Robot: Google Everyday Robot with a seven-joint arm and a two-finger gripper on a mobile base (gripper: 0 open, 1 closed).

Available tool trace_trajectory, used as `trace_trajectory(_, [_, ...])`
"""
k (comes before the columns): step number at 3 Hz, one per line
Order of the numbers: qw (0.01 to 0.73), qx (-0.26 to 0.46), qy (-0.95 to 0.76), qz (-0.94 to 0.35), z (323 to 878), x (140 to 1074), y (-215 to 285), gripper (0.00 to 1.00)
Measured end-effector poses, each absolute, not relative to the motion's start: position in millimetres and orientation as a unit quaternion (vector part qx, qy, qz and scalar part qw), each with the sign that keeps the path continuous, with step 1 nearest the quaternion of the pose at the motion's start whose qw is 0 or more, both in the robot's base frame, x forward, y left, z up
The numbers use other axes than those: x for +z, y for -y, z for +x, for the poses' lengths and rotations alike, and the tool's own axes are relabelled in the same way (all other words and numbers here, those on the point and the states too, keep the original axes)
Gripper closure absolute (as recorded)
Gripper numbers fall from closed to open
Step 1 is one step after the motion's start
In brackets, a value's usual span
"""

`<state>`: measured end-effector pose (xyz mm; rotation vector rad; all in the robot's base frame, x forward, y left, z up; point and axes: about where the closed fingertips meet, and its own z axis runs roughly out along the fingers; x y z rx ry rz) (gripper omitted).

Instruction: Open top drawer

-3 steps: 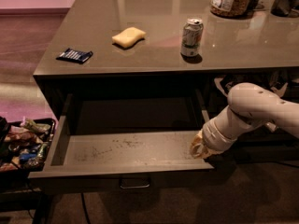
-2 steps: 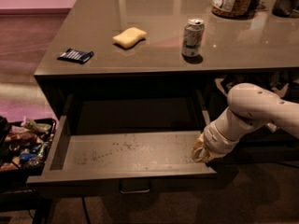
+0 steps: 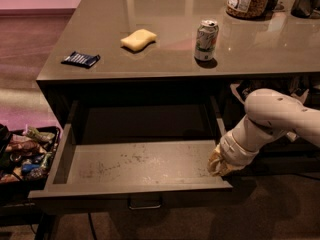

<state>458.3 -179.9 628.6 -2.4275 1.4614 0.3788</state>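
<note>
The top drawer (image 3: 140,165) is pulled well out from under the desk top (image 3: 165,66), with its pale speckled floor bare and its loop handle (image 3: 145,202) at the centre of the front, facing the camera. My gripper (image 3: 218,163) is at the drawer's right wall, close to the front corner, with my white arm (image 3: 272,119) reaching in from the drawer's right. The gripper is shut, but I cannot tell whether it has hold of the wall or only rests against it. Compared with a second ago, the drawer front has come a little further out from the desk and my gripper has travelled with that corner; over the last part of that second there is hardly any further movement. The pull has slowed but is not yet finished, so what remains is probably to bring the drawer a little further out, then let go and draw back. Above the drawer, the can (image 3: 206,40), sponge (image 3: 138,39) and blue packet (image 3: 80,59) sit undisturbed.
</note>
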Motion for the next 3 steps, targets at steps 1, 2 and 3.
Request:
trace_trajectory(1, [0.131, 0.145, -0.508, -0.839, 442, 635, 185, 1.00])
trace_trajectory(2, [0.131, 0.145, -0.508, -0.839, 442, 635, 185, 1.00])
trace_trajectory(3, [0.122, 0.171, -0.509, -0.834, 420, 641, 190, 1.00])
